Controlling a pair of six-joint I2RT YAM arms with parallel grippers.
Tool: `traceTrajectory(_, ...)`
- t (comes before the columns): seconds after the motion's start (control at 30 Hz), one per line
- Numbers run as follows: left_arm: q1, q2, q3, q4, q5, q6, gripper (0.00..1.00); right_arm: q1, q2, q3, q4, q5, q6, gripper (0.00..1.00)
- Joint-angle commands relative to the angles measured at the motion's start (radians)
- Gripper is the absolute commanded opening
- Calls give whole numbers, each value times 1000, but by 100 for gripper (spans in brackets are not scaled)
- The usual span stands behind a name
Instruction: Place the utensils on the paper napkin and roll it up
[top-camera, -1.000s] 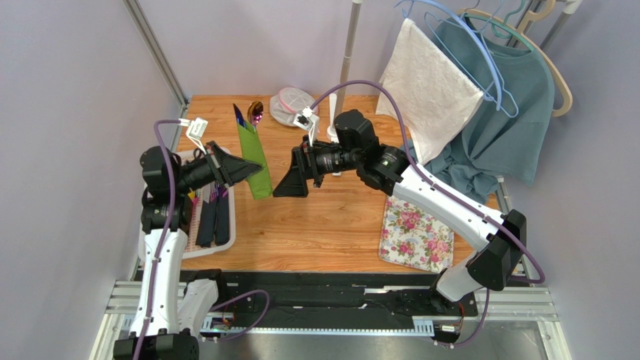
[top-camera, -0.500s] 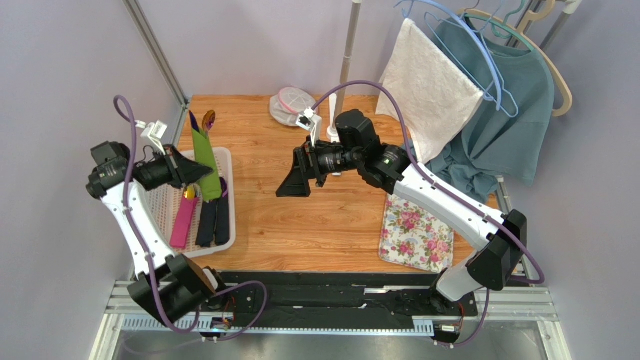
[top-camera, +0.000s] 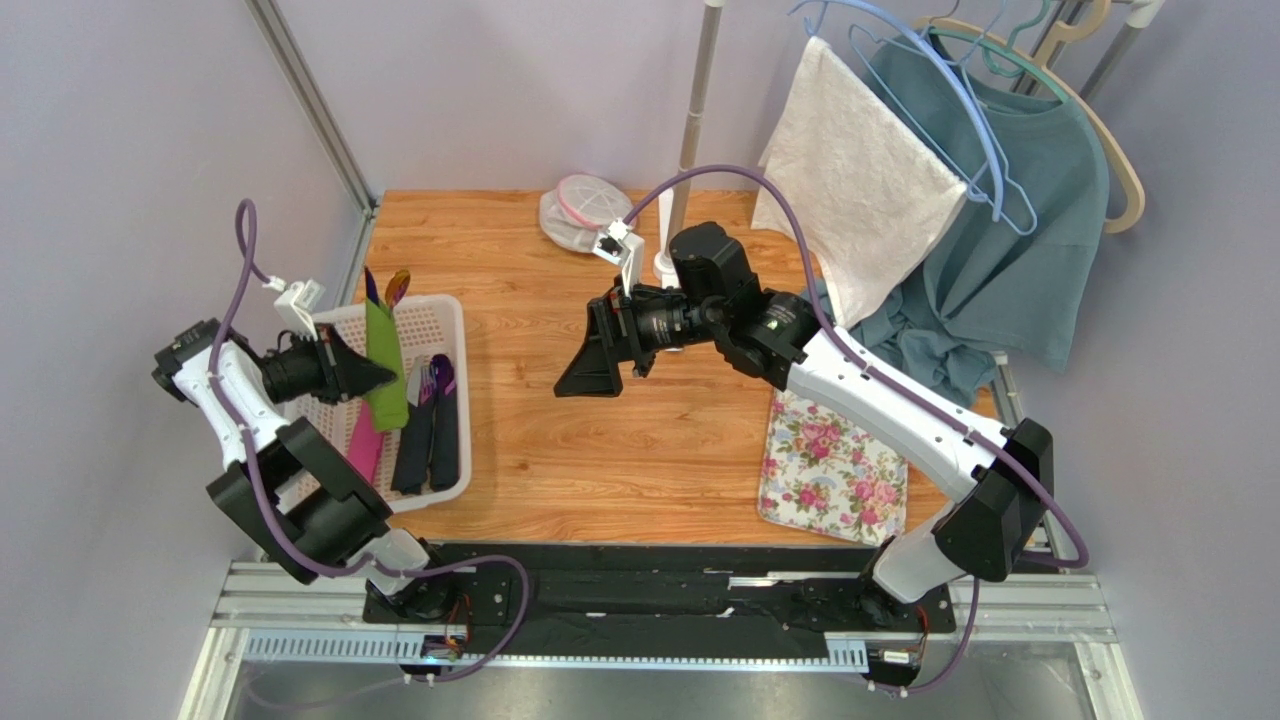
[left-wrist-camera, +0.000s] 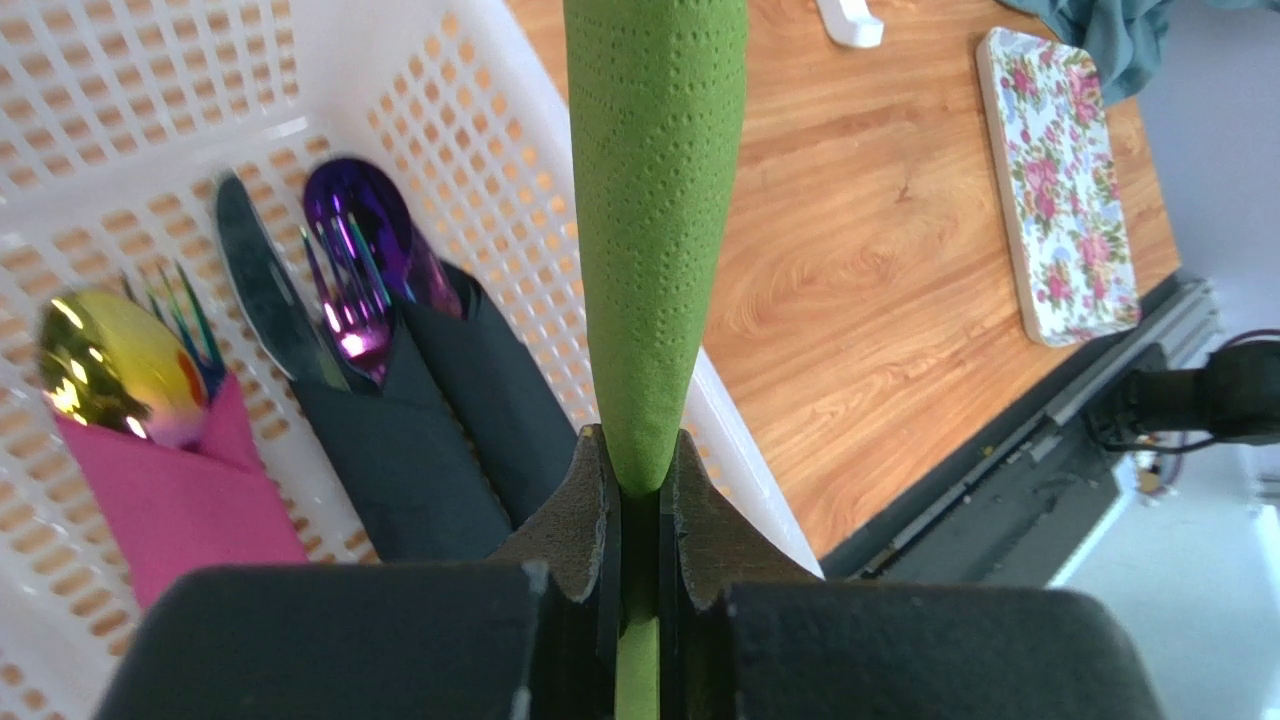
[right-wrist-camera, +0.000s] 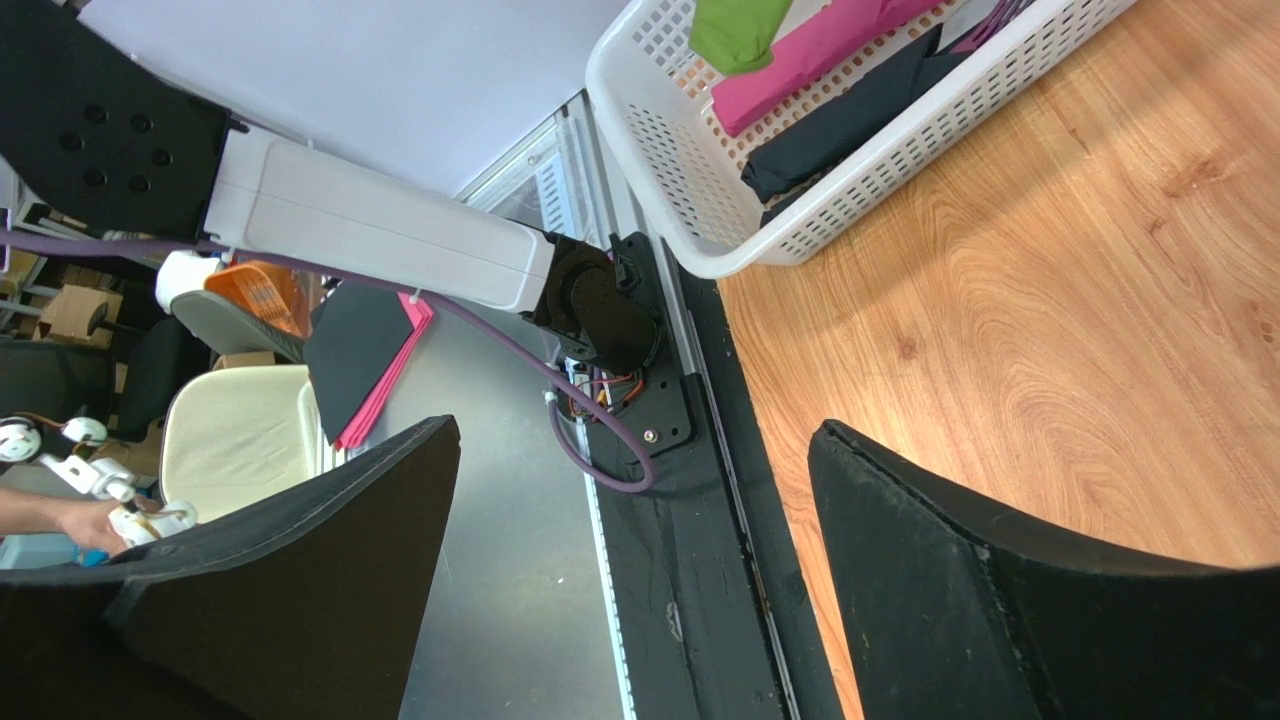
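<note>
1. Clamping the middle of the rolled paper napkin (left-wrist-camera: 657, 225), the left gripper (left-wrist-camera: 642, 465) has its jaws pressed tight on the dimpled green paper. It holds the roll in the air over the basket (top-camera: 458, 405).
2. The utensils (top-camera: 394, 284) poke out of the roll's far end: one purple tip and one glossy reddish rounded tip.
3. The basket is white plastic with a lattice of small square holes, and it sits at the left edge of the table (top-camera: 646, 450). Inside lie a pink roll (left-wrist-camera: 181, 488) with a shiny gold spoon (left-wrist-camera: 90, 368) and a fork (left-wrist-camera: 181, 323). Beside it are two black rolls (left-wrist-camera: 406, 450) holding a dark knife (left-wrist-camera: 263, 300) and an iridescent purple spoon (left-wrist-camera: 358, 225).
4. The right gripper (top-camera: 586, 368) hangs over the middle of the wood-grain table, its jaws spread wide and grasping nothing.
5. A thin rectangular floral mat (top-camera: 834, 465) lies flat near the table's right front corner.
6. A white textured cloth (top-camera: 864, 173) and a teal garment (top-camera: 1022, 225) hang at the far right.
</note>
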Motion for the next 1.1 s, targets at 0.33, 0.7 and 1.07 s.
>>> traceTrajectory(0.33,12,260,-31,-14,-93,-212,0,-22,29,-8,27,-1,4,91)
traceTrajectory(0.7,15,341,8,28,-255,-277,0,-39,78,16,32,-37,15,91)
traceTrajectory(1.07,13,386,9,112,-376,-352,0,-40,101,21,39,-51,22,91)
